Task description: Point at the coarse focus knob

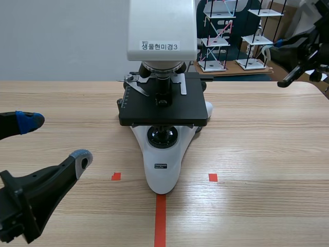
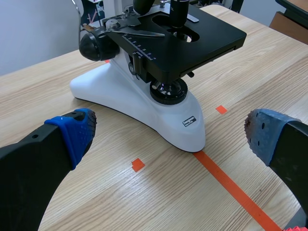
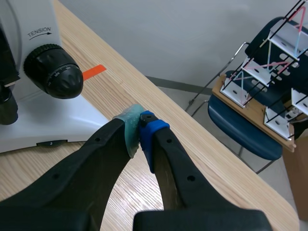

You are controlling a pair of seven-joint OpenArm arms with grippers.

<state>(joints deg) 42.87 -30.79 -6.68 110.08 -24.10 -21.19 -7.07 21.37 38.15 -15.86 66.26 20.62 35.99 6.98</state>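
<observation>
A white microscope (image 1: pixel 162 170) with a black stage (image 1: pixel 163 105) stands at the table's middle. In the right wrist view its black coarse focus knob (image 3: pixel 53 72) juts from the white body under the word TENSION. My right gripper (image 3: pixel 139 126) is shut on nothing, its tips a short way off the knob and not touching it. In the scene view that gripper (image 1: pixel 278 45) hangs raised at the far right. Another black knob (image 2: pixel 94 45) shows on the microscope's other side. To the left of the base my left gripper (image 1: pixel 54 140) (image 2: pixel 168 130) is open with nothing between its fingers.
Orange-red tape marks (image 1: pixel 160 218) lie in front of the microscope. Beyond the table's far edge stand wire-frame shelf models (image 1: pixel 218 36) on a low board and a dark blue seat (image 3: pixel 245 127). Bare wooden table (image 1: pixel 267 154) stretches to the microscope's right.
</observation>
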